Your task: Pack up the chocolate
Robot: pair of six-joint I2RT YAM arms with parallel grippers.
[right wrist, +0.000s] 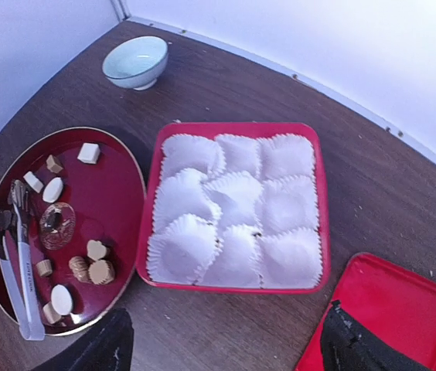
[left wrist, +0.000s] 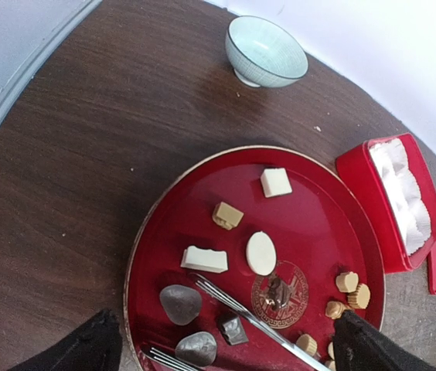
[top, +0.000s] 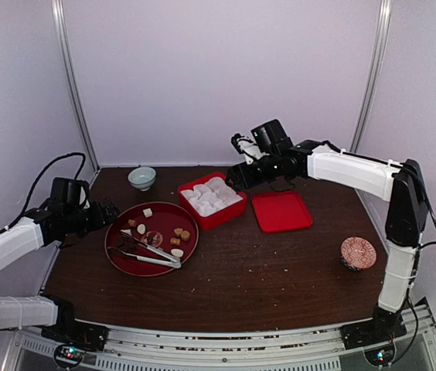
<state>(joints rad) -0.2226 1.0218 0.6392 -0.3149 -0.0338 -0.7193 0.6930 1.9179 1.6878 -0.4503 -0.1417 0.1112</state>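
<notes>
Hovering, jaws spread wide — left arm (top: 9,247) near the chocolate (left wrist: 261,253), right arm (top: 349,171) near the red box (right wrist: 319,193).

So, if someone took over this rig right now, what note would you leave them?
Left gripper: jaws open, empty, at the edge of the round red tray.
Right gripper: jaws open, empty, beside the red box.
Chocolate pieces: all on the tray, with the tongs lying among them.
Done: box is open, lid on the table beside it, paper cups in place.
Left: every cup looks empty, so nothing is packed yet.
</notes>
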